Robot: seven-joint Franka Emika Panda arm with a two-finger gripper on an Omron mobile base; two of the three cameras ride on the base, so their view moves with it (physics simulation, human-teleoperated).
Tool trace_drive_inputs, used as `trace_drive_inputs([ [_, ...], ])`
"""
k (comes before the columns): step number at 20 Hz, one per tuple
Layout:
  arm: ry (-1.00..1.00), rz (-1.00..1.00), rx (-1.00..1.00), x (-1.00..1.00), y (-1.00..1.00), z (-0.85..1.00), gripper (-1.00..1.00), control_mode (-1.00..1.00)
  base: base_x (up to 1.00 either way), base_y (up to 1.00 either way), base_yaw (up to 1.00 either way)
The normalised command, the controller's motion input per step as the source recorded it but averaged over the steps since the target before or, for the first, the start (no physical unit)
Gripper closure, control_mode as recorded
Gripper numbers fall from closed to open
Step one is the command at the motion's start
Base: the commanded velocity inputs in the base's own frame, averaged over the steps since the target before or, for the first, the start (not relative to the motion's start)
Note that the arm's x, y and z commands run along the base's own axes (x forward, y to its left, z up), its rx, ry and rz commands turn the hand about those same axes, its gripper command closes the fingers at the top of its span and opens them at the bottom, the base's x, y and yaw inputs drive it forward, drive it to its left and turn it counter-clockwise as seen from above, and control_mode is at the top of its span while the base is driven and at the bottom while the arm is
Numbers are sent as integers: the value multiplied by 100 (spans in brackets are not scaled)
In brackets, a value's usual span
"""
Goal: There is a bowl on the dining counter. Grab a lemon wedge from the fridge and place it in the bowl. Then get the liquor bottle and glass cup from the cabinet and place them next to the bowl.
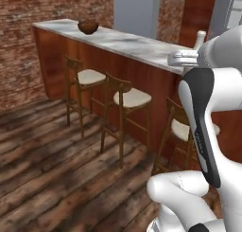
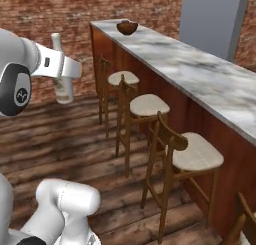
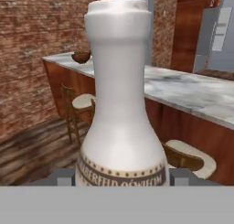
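A white robot arm's gripper (image 3: 121,179) is closed around the body of an upright pale liquor bottle (image 3: 119,99), carried clear of the stools (image 2: 149,105), while the wooden bowl (image 1: 88,26) waits well away at the far end of the marble dining counter (image 1: 137,44).

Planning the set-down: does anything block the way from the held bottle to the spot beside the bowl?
Nothing visible does. The liquor bottle is held upright, and the dining counter top looks bare up to the bowl; stools sit below.
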Motion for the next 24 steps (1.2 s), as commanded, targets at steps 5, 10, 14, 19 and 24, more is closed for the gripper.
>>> trace_drive_inputs([
  [5,0,0,0,0,0,0,100,100,73,83,-32],
  [10,0,0,0,0,0,0,100,100,69,82,-33],
  [14,0,0,0,0,0,0,100,100,69,81,-33],
  [19,0,0,0,0,0,0,100,100,65,80,-32],
  [24,0,0,0,0,0,0,100,100,61,75,-31],
])
